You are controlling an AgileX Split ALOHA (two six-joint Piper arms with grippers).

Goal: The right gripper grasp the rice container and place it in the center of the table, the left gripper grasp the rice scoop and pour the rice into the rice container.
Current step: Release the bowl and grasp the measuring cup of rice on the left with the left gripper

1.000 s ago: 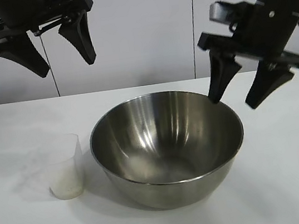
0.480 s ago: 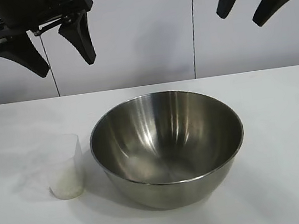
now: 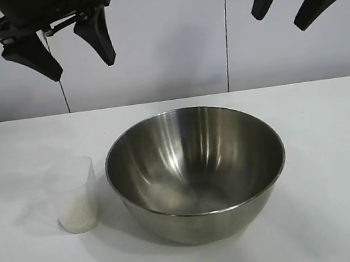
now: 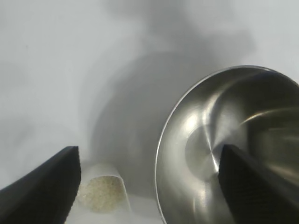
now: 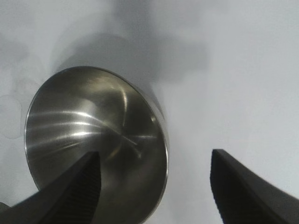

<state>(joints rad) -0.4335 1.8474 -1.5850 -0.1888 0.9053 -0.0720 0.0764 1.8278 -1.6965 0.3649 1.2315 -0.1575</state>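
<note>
The exterior camera faces me across the table, close and fairly level; my left wrist camera looks down past my fingers; my right does likewise; all three share the steel mixing bowl.

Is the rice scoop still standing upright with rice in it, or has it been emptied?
Upright and not emptied. The rice scoop stands on the table beside the rice container, with rice in its bottom.
</note>
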